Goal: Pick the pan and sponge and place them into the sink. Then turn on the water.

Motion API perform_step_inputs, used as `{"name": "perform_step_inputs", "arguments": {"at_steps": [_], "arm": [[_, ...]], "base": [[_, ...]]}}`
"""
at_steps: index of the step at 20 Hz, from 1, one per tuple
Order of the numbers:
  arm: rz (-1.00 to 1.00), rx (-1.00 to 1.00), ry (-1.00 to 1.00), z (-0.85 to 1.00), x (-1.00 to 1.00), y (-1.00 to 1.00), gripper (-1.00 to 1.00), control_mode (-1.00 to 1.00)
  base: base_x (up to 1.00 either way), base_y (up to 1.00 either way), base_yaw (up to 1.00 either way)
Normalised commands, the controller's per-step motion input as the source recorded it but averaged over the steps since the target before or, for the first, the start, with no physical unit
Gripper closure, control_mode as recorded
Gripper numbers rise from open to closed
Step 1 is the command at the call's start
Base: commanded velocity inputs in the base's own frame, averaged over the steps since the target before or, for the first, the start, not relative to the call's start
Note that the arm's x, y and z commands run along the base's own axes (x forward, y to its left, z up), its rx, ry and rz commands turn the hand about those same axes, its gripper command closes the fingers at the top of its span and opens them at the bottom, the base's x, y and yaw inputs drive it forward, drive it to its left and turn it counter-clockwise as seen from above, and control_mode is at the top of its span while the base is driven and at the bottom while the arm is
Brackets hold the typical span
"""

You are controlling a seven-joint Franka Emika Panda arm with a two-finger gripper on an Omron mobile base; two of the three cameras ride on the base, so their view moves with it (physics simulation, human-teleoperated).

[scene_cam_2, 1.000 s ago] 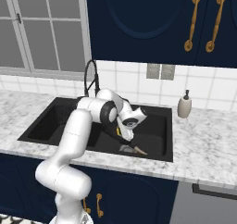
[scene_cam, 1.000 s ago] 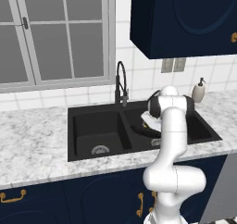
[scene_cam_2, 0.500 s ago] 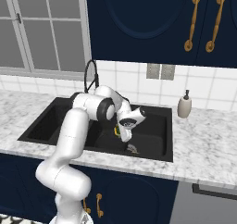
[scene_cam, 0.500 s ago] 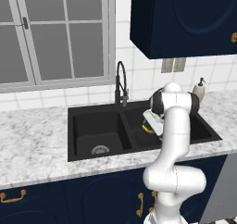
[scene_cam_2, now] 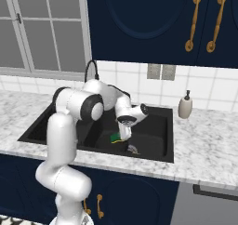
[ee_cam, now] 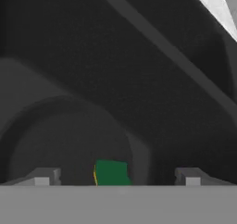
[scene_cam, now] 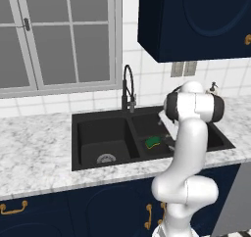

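The green and yellow sponge [scene_cam: 153,142] [scene_cam_2: 114,138] [ee_cam: 111,172] lies loose in the right basin of the black sink [scene_cam: 100,115] [scene_cam_2: 168,126] [ee_cam: 162,79]. It rests on the round black pan [ee_cam: 60,140], which is hard to tell from the dark basin floor. My gripper [scene_cam_2: 124,137] [ee_cam: 116,177] hangs open just above the sponge, pointing down, with its fingertips [ee_cam: 44,176] standing wide to either side and nothing between them. No water falls from the black gooseneck faucet [scene_cam: 128,86] [scene_cam_2: 90,68].
A white soap dispenser [scene_cam: 213,87] [scene_cam_2: 185,106] stands on the marble counter [scene_cam: 34,148] [scene_cam_2: 204,149] right of the sink. The left basin holds a silvery drain [scene_cam: 106,158]. Dark wall cabinets [scene_cam: 196,20] hang overhead, and my own arm covers much of the right basin.
The jaws have gone from partly shut to wide open and let the sponge go. It now lies in the right basin, and the hand has lifted a little.
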Motion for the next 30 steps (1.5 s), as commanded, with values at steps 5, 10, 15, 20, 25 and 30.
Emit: {"name": "perform_step_inputs", "arguments": {"at_steps": [5, 10, 15, 20, 25, 30], "arm": [[-0.41, 0.0, -0.17, 0.55, -0.61, -0.06, -1.0, -1.0], [-0.38, 0.0, -0.16, 0.79, -0.07, -0.18, -1.0, -1.0], [-0.26, 0.15, 0.2, 0.7, 0.0, -0.51, -1.0, -1.0], [-0.13, 0.29, 0.25, 0.51, 0.01, -0.34, -1.0, -1.0], [-0.32, 0.47, -0.08, 0.73, 0.0, -0.24, -1.0, -1.0], [-0.35, 0.42, -0.13, 0.23, -0.04, -0.02, -1.0, -1.0]], "base": [[0.0, 0.0, 0.0], [0.0, 0.0, 0.0], [0.0, 0.0, 0.0], [0.0, 0.0, 0.0], [0.0, 0.0, 0.0], [0.0, 0.0, 0.0]]}}
